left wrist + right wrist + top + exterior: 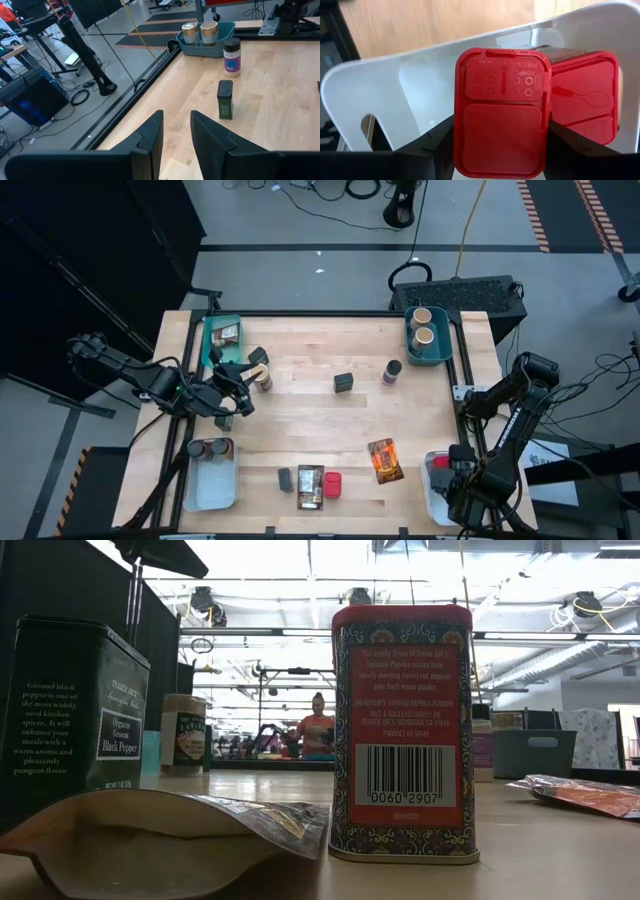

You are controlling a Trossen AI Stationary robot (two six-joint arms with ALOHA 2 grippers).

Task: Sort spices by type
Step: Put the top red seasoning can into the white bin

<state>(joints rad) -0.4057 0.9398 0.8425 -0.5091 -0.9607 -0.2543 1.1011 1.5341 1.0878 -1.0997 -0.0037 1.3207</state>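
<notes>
Red tin (pixel 501 112) between right pincer (pixel 495 150) fingers, over white bin (pixel 380 90).

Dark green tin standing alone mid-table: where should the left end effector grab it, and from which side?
Grip the dark green tin across its two narrow faces, just below the lid, coming from directly above. It stands upright and apart from the purple-labelled jar, so there's probably room for both fingers.

Lighting, as you see it: even overhead light on the table (pixel 300 430), short soft shadows. Low view: ceiling lamps blow out the upper frame; you get a blurred packet (pixel 170 840) lower left, background soft. Right wrist view: red tin (pixel 500 112) slightly soft.
</notes>
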